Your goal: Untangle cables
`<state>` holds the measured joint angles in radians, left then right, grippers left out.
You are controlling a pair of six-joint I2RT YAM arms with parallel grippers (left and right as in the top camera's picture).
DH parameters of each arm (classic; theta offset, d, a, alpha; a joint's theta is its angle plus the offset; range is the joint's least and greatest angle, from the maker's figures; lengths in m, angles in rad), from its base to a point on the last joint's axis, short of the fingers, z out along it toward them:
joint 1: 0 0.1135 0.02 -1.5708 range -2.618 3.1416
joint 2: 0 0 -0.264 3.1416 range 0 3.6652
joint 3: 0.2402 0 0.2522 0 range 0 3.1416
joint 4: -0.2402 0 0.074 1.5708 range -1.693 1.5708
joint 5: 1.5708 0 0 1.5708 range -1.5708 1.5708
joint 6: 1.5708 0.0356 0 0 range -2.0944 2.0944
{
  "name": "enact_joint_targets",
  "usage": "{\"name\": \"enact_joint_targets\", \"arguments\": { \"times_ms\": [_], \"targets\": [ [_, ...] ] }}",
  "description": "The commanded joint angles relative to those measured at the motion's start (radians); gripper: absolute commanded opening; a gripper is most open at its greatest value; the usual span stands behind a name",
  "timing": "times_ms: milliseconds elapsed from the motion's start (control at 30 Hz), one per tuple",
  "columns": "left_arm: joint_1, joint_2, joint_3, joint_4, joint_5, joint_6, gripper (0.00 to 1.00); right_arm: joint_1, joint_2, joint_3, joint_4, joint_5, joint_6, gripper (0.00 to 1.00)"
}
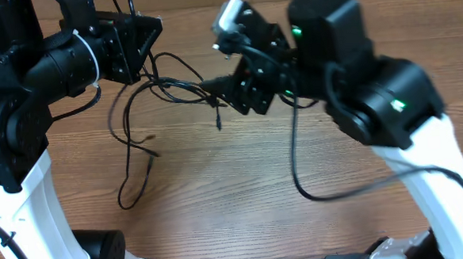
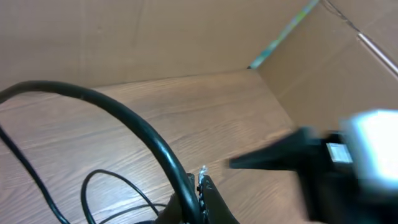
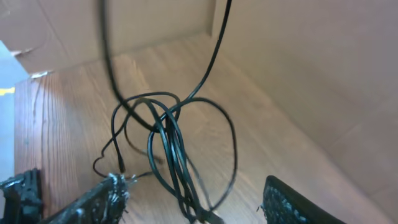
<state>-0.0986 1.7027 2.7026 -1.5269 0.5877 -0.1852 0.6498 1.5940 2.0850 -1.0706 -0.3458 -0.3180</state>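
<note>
Thin black cables (image 1: 177, 85) hang in a loose tangle above the wooden table, strung between my two grippers, and one strand trails down toward the front (image 1: 126, 163). My left gripper (image 1: 148, 54) is at the back left, and in the left wrist view it (image 2: 200, 182) is shut on one cable (image 2: 124, 115) that arcs up and away to the left. My right gripper (image 1: 228, 88) sits at the tangle's right end. In the right wrist view it (image 3: 193, 186) stands open, and a bundle of cables (image 3: 174, 155) runs between the spread fingers (image 3: 102, 199) without being pinched.
A thicker black cord (image 1: 297, 170) from the right arm loops over the table at the right. Brown cardboard walls (image 3: 298, 62) close in the back and side of the table. The white arm bases stand at the front left (image 1: 37, 211) and front right (image 1: 449, 181).
</note>
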Motion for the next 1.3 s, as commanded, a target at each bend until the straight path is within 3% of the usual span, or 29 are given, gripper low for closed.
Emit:
{"name": "enact_joint_targets", "arguments": {
  "times_ms": [0, 367, 600, 900, 967, 1067, 1133, 1200, 1267],
  "targets": [
    [-0.008, -0.006, 0.003, 0.006, 0.082, -0.006, 0.04, 0.006, 0.06, 0.002, -0.005, -0.023, 0.008, 0.66],
    [-0.008, -0.006, 0.003, -0.01, 0.086, -0.006, 0.04, 0.006, 0.137, 0.002, -0.008, -0.023, 0.008, 0.64],
    [-0.007, -0.006, 0.003, -0.009, 0.082, -0.002, 0.04, 0.006, 0.168, 0.001, -0.016, -0.069, 0.008, 0.72],
    [-0.007, -0.006, 0.003, 0.006, -0.077, -0.001, 0.04, 0.005, 0.183, 0.001, -0.06, -0.075, 0.008, 0.75],
    [-0.007, -0.006, 0.003, 0.068, -0.04, -0.053, 0.04, 0.005, 0.187, -0.009, -0.069, -0.072, 0.007, 0.72],
    [-0.003, -0.025, 0.009, 0.276, 0.212, -0.161, 0.04, 0.003, 0.188, -0.027, -0.073, -0.019, 0.008, 0.66],
    [0.004, -0.041, 0.015, 0.417, 0.305, -0.256, 0.04, 0.0, 0.187, -0.027, -0.077, -0.012, 0.009, 0.63],
    [0.01, -0.062, 0.018, 0.486, 0.297, -0.294, 0.04, -0.003, 0.174, -0.026, -0.076, -0.006, 0.014, 0.6],
    [0.014, -0.072, 0.018, 0.444, 0.237, -0.252, 0.04, -0.014, 0.154, -0.023, -0.068, 0.005, 0.041, 0.59]
  ]
}}
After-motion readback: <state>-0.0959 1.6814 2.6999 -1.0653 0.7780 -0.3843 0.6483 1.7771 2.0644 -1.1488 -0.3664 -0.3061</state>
